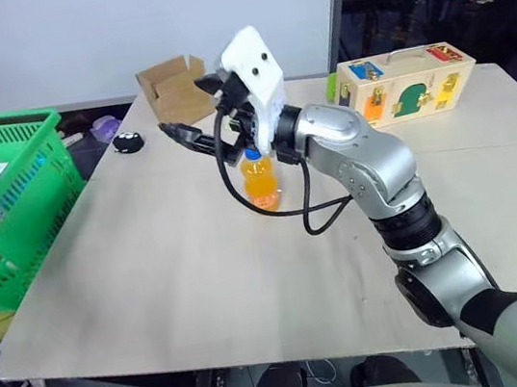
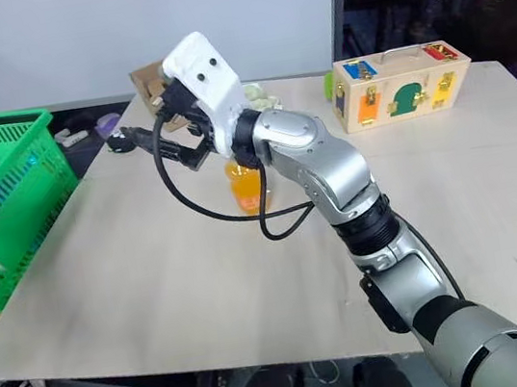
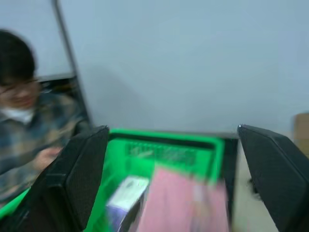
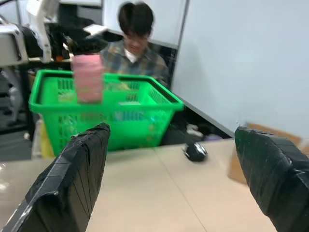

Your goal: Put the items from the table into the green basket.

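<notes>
Pink carton: blurred, upright above the open top of the green basket; the left hand is spread wide over it, nothing between its fingers.
Green basket: off the bench's left edge; a white-and-blue box lies inside.
Orange-drink bottle, blue cap: upright mid-bench, just behind the right hand, which hangs above the bench, fingers wide apart and empty.
Also on bench: cardboard box, small black object, wooden latch box.
Person beyond the basket.
</notes>
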Controlling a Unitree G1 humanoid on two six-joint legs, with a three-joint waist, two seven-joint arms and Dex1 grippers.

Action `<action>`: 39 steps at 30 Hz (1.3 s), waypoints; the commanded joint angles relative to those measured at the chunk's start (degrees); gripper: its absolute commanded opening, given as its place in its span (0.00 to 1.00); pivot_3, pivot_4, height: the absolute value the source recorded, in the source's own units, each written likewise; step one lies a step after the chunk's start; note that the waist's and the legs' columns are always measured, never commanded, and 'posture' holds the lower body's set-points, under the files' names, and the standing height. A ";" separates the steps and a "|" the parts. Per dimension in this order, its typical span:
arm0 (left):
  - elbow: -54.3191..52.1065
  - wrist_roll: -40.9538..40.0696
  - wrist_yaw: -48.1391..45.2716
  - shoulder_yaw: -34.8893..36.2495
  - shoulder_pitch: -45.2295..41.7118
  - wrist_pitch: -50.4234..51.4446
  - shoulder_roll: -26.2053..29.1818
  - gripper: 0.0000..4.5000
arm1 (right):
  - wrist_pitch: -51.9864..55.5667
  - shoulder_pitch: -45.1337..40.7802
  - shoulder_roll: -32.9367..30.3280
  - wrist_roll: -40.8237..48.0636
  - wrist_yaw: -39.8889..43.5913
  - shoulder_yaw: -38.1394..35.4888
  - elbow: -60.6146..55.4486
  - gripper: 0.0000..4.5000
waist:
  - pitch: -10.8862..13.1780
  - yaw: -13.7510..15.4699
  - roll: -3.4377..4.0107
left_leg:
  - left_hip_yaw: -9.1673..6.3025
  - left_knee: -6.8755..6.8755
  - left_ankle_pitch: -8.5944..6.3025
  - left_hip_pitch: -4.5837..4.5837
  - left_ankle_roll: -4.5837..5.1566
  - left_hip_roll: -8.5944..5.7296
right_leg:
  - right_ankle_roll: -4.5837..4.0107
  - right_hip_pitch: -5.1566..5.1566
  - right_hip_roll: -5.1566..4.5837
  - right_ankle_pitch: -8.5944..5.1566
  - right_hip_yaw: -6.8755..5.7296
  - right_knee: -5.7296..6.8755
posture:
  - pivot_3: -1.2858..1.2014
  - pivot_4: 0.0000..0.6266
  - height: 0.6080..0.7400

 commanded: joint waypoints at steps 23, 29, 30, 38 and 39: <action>-61.12 -3.72 1.37 -24.24 28.01 35.52 -30.66 1.00 | 6.56 24.36 -34.93 6.76 12.81 -6.16 -25.58 0.98 | 0.07 -5.48 0.77 | 0.82 0.43 -0.06 0.22 0.17 0.54 | -0.16 0.43 0.02 -0.02 0.38 -0.15 | 0.51 0.00 1.00; -50.79 1.42 -1.10 -26.73 23.08 29.84 -34.77 1.00 | 8.04 27.34 -35.75 6.90 11.33 -6.24 -27.88 0.98 | 0.06 -7.54 0.77 | 0.83 0.43 -0.14 0.18 0.29 0.55 | -0.17 0.37 -0.24 -0.01 0.49 -0.17 | 0.49 0.00 1.00; -48.75 2.54 -0.98 -27.17 22.25 28.72 -35.52 1.00 | 8.19 27.58 -35.74 6.83 10.90 -6.24 -27.99 0.98 | 0.06 -7.72 0.76 | 0.85 0.43 -0.14 0.18 0.30 0.55 | -0.16 0.36 -0.24 -0.01 0.49 -0.17 | 0.49 0.00 1.00; -45.54 4.68 -1.80 -25.12 21.75 23.86 -37.99 0.69 | 8.07 27.92 -34.44 8.28 9.66 -6.61 -28.15 0.98 | 0.05 -7.70 0.79 | 0.74 0.67 -0.15 0.19 0.30 0.55 | -0.10 0.46 -0.24 0.02 0.47 -0.12 | 0.49 0.00 1.00; -46.22 4.41 -1.90 -24.54 22.09 23.76 -37.93 0.69 | 7.71 28.00 -33.96 8.75 9.86 -6.59 -28.02 0.98 | 0.05 -7.75 0.79 | 0.75 0.71 -0.15 0.18 0.30 0.55 | -0.06 0.47 -0.24 0.04 0.46 -0.13 | 0.49 0.00 1.00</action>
